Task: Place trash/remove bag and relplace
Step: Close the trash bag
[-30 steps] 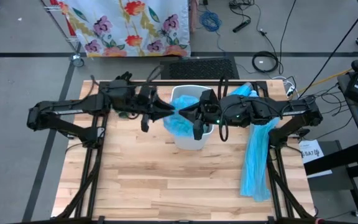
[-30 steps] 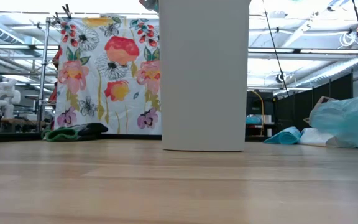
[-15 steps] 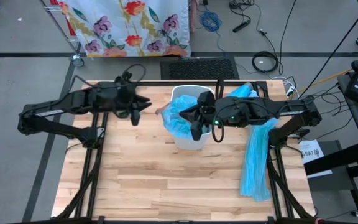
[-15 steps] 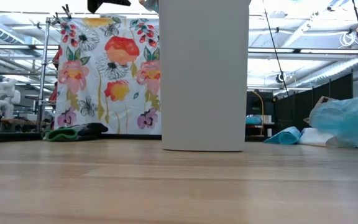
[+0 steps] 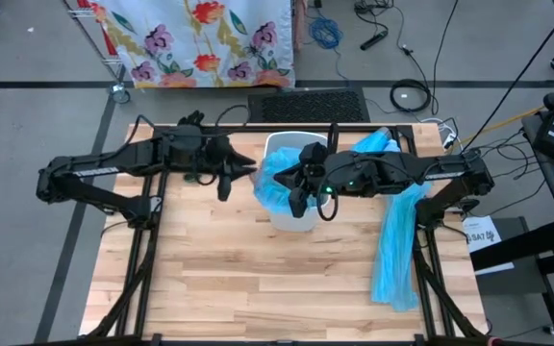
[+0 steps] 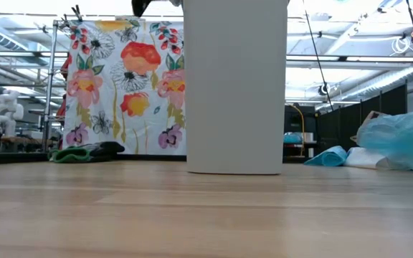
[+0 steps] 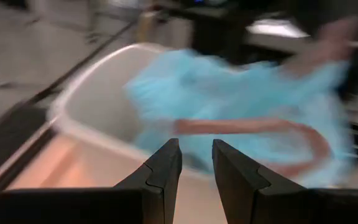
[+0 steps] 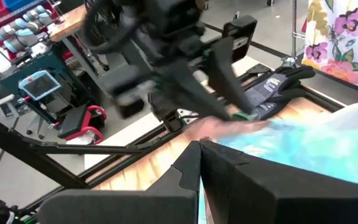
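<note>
Pale wooden table (image 5: 258, 279) under open-plan workshop, flowered cloth (image 5: 200, 38) hung behind.

Right gripper (image 5: 294, 200) sat over near rim of white plastic bin (image 5: 291, 219), fingers pressed fully together. Light-blue plastic bag (image 5: 275, 187) was bunched just under it at bin mouth; whether film was actually nipped between those fingers, could not tell. Judged as a hold, keeping liner edge lifted so the other arm can work it.

Left gripper (image 5: 225, 185) hung just left of bin, apart from rim, pointing at it. Left wrist view showed its fingers (image 7: 161, 171) a narrow slit apart with nothing in it, aimed at blue liner (image 7: 229, 102) and its pinkish drawstring (image 7: 241, 127). Likely lining up for a pinch on bag edge.

Long light-blue plastic strip (image 5: 397, 245) lay right of bin, trailing toward table's front, probably the other bag set aside.

Trash: no wads visible on table; bin contents hidden by bag and grippers.
</note>
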Robot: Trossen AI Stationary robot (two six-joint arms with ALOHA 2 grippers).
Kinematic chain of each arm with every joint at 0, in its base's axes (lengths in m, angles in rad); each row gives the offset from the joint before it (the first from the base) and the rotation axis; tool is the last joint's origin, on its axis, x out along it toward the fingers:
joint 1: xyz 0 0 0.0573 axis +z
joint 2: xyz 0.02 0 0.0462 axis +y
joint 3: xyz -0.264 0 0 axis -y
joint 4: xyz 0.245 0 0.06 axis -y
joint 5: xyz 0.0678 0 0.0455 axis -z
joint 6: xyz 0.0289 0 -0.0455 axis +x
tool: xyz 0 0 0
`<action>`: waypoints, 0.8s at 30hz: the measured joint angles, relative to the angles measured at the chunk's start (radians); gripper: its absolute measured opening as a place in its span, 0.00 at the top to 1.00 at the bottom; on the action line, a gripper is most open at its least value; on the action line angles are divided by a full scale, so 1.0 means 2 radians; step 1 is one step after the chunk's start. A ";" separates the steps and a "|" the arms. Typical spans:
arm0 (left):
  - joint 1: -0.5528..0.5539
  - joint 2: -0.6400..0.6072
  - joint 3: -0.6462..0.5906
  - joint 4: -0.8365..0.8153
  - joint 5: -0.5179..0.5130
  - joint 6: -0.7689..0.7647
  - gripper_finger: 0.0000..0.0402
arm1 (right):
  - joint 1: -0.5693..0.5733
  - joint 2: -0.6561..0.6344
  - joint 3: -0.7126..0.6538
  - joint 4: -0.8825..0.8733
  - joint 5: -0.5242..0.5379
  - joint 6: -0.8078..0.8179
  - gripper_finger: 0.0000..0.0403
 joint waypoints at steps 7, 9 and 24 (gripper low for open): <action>0.001 0.010 0.000 -0.003 0.059 -0.012 0.76 | -0.004 0.002 0.000 -0.001 0.002 0.010 1.00; 0.001 0.014 0.000 0.001 0.063 -0.012 0.76 | -0.008 0.005 0.000 -0.005 0.002 0.029 1.00; 0.001 0.015 0.000 0.000 0.067 -0.013 0.76 | -0.040 0.037 0.000 -0.001 -0.092 0.093 0.77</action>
